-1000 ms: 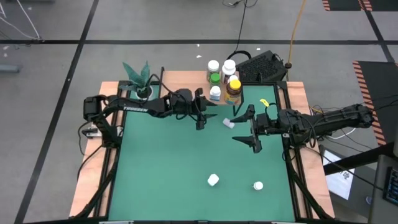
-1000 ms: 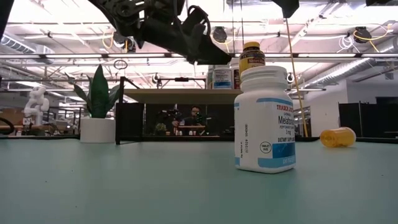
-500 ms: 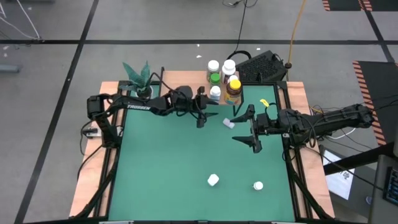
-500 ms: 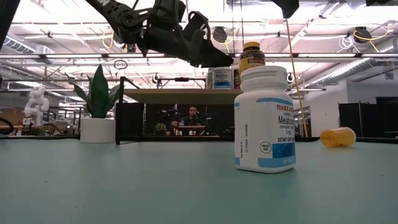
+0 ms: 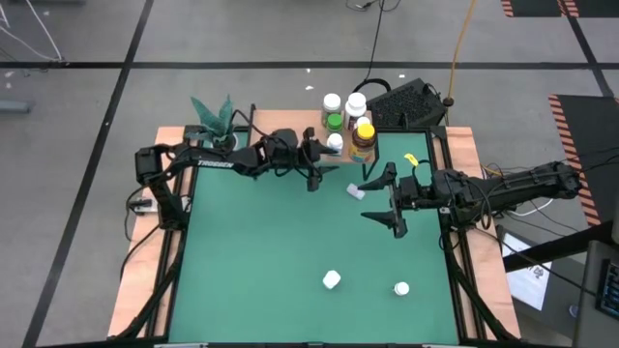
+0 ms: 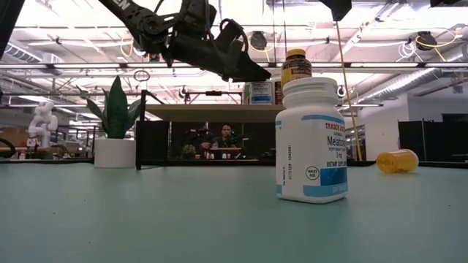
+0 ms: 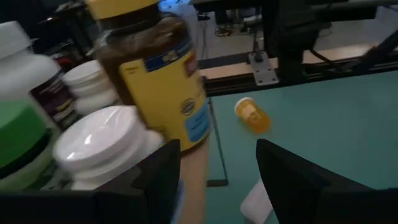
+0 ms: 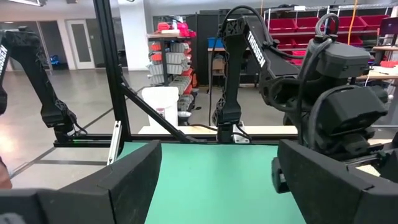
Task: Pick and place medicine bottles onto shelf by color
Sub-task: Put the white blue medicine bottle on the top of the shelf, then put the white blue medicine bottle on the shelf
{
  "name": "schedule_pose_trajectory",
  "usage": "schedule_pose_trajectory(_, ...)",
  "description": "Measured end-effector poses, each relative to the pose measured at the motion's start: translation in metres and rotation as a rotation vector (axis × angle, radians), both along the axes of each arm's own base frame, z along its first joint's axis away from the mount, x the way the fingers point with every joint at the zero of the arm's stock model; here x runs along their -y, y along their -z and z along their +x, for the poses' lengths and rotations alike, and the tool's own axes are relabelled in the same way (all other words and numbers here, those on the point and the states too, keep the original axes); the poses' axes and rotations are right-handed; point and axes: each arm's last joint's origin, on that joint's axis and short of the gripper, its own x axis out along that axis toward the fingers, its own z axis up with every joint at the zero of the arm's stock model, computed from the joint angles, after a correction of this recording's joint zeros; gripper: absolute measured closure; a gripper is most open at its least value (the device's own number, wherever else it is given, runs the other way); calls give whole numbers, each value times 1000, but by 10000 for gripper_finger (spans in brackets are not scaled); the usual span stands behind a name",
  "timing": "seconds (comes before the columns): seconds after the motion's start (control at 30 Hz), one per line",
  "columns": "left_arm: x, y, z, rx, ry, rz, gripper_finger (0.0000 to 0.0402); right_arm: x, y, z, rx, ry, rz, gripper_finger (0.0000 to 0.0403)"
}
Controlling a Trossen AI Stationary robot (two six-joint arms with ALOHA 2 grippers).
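A workshop with shelving and ceiling lights lies behind the green bench (image 5: 290,251), and a person sits at a desk far back in the low view. At the bench's far edge stands the shelf (image 5: 290,123), a light-wood board, with a potted plant (image 5: 218,121) at its left end and a cluster of medicine bottles on the right part: an amber bottle with a yellow cap (image 5: 364,138), a green bottle (image 5: 334,121) and white-capped ones (image 5: 357,102). The left gripper (image 5: 311,166) hovers at the shelf's front edge just beside a white-capped bottle (image 5: 335,143), fingers (image 7: 292,180) released and holding nothing. The right gripper (image 5: 392,199) hangs over the bench's right part, fingers (image 8: 323,180) spread wide and empty. Near it a small white bottle (image 5: 355,190) lies on the green surface. Two more white bottles (image 5: 332,280) (image 5: 401,288) sit well apart toward the near edge; one reads "Melatonin" (image 6: 310,140) in the low view. An orange bottle (image 6: 397,161) lies on its side at the right
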Motion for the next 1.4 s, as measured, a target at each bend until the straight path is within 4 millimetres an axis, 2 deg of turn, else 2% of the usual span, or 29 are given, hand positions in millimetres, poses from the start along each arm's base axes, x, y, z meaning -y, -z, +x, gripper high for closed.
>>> schedule_pose_trajectory(0.23,-11,0,-4,6,-48,-41,188,0,0,0,0,-1,0,89)
schedule_pose_trajectory(0.4,-9,0,-3,10,-51,-74,188,0,1,0,-7,0,-5,89)
schedule_pose_trajectory(0.57,4,0,1,13,-24,-115,188,0,3,0,-31,0,-8,89)
schedule_pose_trajectory(0.73,29,2,5,-39,36,-127,188,0,6,0,-60,-1,-11,89)
schedule_pose_trajectory(0.9,71,0,-3,-203,124,-200,188,-3,10,-1,-102,-105,-22,89)
schedule_pose_trajectory(1.07,130,4,-6,-308,185,-401,188,-5,9,-1,-94,-133,-27,89)
schedule_pose_trajectory(1.27,220,18,1,-200,260,-411,188,-5,9,-1,-97,-132,-6,90)
schedule_pose_trajectory(1.4,273,8,-11,-44,112,-391,188,-5,9,-1,-99,-132,59,90)
